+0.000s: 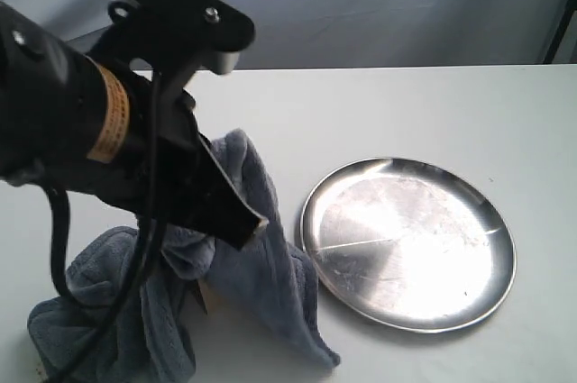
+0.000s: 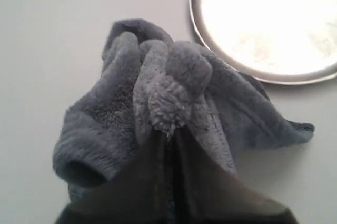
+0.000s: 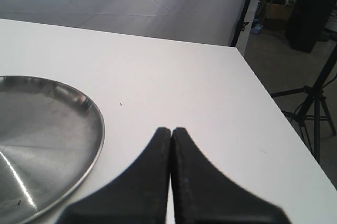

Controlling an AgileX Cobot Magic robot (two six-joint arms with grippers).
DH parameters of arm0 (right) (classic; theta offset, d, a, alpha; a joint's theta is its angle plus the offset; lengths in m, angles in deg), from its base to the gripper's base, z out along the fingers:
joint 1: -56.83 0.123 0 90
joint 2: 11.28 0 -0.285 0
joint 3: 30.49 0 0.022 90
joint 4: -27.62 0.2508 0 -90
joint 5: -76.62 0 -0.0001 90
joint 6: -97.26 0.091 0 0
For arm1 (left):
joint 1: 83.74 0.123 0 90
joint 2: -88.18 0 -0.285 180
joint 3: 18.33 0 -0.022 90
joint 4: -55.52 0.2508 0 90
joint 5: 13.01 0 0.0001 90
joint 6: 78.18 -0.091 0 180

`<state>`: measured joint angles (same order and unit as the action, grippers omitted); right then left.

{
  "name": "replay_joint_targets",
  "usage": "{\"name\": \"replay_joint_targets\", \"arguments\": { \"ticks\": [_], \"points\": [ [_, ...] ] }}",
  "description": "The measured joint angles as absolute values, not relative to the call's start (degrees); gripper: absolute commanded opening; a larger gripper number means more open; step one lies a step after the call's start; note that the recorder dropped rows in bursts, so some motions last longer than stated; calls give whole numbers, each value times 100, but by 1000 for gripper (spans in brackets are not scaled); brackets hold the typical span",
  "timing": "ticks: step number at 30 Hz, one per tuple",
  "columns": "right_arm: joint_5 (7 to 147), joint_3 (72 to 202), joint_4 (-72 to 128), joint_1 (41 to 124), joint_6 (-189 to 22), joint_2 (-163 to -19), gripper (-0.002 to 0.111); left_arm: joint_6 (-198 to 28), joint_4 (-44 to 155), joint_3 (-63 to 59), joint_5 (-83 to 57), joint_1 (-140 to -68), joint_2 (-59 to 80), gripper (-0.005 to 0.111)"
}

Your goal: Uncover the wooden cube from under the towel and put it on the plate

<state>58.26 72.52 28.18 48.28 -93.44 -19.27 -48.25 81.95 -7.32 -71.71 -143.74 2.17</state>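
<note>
Clamping a bunched peak of the blue-grey towel [image 2: 113, 110] just left of the steel plate [image 1: 407, 243], the left gripper [image 2: 168, 137] holds it up, while the right gripper [image 3: 171, 130] has its jaws pressed together.

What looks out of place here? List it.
Only the towel: it is bunched into a peak, pinched by the left gripper, instead of lying flat. The plate is bare; nothing is spilled.

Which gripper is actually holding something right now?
The left gripper: shut on a bunched fold of the towel. The right gripper is shut on nothing, beside the plate.
</note>
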Motion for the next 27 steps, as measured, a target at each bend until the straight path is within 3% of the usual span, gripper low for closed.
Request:
{"name": "replay_joint_targets", "arguments": {
  "ticks": [20,27],
  "points": [
    [5826,7252,2818,4828,-9344,-1927,0,-3130,9879,-732,-8272,-14360,739,0],
    [5826,7252,2818,4828,-9344,-1927,0,-2982,9495,-668,-8280,-13063,739,0]
  ]
}}
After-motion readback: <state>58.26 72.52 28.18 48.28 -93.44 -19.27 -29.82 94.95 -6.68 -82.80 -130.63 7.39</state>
